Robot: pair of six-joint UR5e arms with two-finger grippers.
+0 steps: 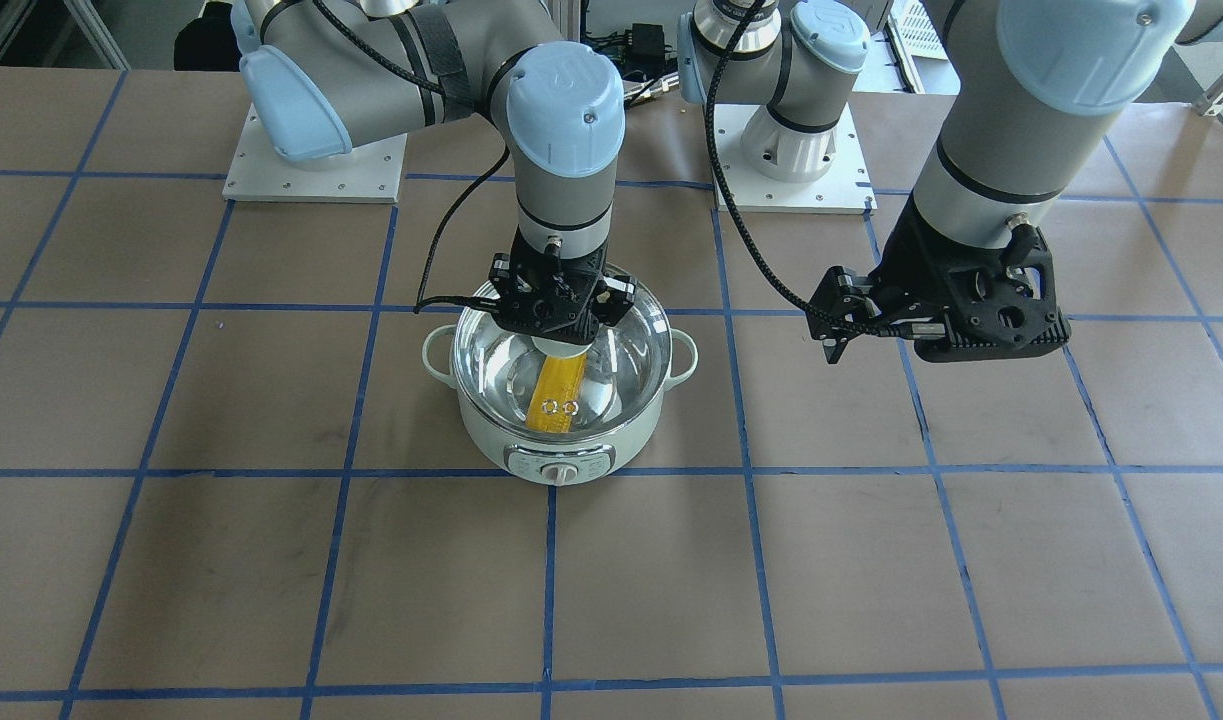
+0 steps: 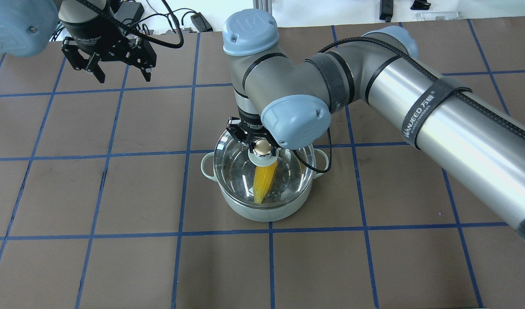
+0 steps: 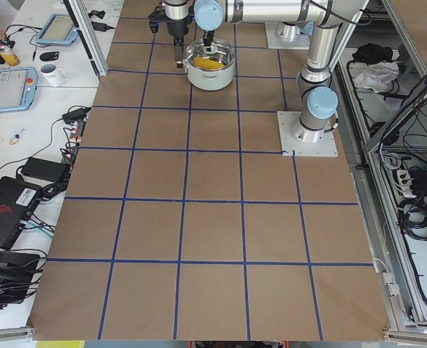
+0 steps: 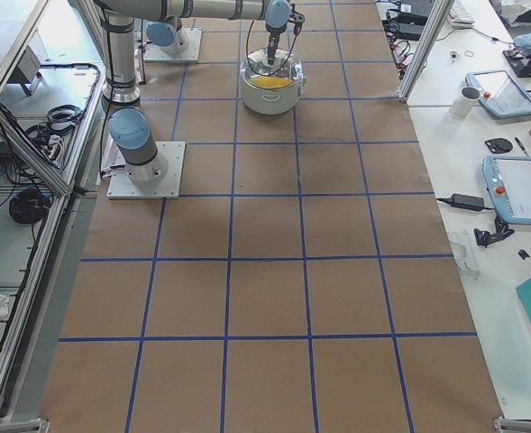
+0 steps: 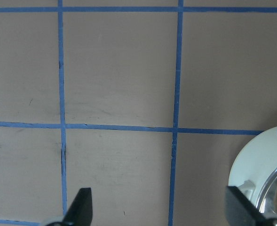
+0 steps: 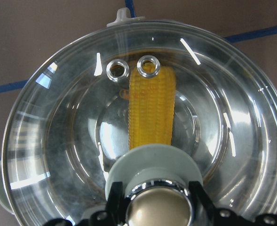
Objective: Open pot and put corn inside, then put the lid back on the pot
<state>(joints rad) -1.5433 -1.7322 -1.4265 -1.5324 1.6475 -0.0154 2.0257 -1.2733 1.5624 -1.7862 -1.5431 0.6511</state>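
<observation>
Our right gripper pinches the lid by its knob to cover the corn in the pot; left gripper hangs wide.

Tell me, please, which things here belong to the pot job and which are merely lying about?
Job: pot, corn inside it, lid, right gripper clamped on the lid's knob.
Lying about: mug and tablet on the side bench; open left gripper, idle.

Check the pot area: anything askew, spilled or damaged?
Nothing stands out. The corn lies inside the pot, and the lid is over it with the right gripper closed on its knob. No spill on the table. The left gripper hangs open, well clear.
</observation>
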